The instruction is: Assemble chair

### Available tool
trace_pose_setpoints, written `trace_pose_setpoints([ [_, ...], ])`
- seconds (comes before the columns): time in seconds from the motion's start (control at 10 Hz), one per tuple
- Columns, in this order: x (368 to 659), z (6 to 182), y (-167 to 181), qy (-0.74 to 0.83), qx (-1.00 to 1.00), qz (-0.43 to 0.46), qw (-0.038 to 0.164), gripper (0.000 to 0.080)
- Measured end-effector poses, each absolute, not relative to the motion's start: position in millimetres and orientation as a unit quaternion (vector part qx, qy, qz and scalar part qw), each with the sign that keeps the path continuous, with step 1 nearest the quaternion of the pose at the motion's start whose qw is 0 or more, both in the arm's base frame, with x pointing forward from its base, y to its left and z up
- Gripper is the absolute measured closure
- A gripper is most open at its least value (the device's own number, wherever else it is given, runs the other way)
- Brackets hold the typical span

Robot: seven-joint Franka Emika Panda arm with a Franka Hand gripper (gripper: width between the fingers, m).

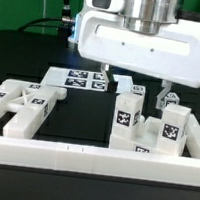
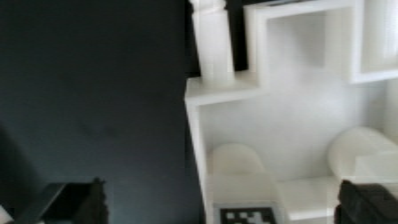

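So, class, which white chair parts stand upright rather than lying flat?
The tagged pieces at the exterior view's right, beneath the end effector; the left pieces lie flat.

No word, number or brand can be read anywhere. The only signs are square black-and-white tags (image 1: pixel 172 131) (patterns, not letters). Several are on the marker board (image 1: pixel 85 80), two on each of two upright chair parts (image 1: pixel 133 100), and more on the low part (image 1: pixel 25 120) at the exterior view's left. The wrist view shows one blurred tag (image 2: pixel 249 213) on a white part (image 2: pixel 267 130).
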State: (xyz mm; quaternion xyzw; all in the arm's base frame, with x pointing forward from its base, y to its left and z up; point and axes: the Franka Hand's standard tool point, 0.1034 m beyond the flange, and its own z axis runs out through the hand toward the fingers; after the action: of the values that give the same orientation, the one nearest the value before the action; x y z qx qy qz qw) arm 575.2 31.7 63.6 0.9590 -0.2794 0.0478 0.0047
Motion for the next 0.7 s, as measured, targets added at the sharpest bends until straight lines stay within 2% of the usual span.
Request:
trace_pose_setpoints([
  [0.4, 575.6, 42.2, 28.8, -0.277, 0.960, 0.049, 0.015, 0.0150],
  [0.7, 585.5, 40.8, 29.2, -0.272, 0.959, 0.075, 0.014, 0.0150],
])
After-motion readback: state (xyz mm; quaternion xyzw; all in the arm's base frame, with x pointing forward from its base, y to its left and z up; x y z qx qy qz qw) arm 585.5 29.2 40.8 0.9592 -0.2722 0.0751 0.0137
